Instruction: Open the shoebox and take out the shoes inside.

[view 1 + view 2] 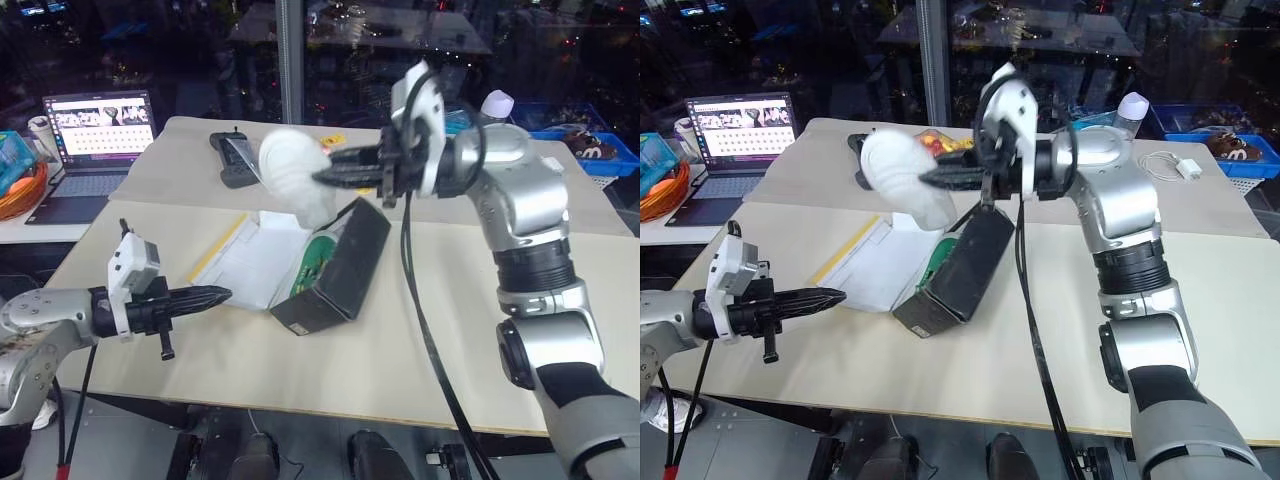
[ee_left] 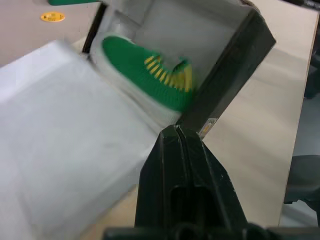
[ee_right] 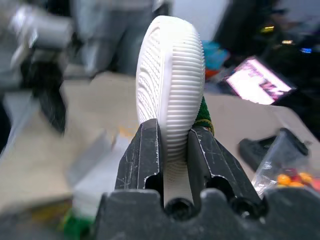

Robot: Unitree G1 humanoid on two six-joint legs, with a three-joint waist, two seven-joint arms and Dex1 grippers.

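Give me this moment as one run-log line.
box: open, tipped | right gripper: shut on shoe, above box | second shoe: in box | left gripper: shut, empty, beside lid

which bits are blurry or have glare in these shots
Left eye view: the lifted shoe is smeared by motion; the window behind shows reflections. Left wrist view: the green shoe in the shoebox is soft. Right wrist view: the ribbed sole is sharp, the background blurred.

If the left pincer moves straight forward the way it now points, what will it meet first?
Probably the open shoebox: the shut left pincer points at its near dark corner, beside the green shoe inside. Depth is unclear.
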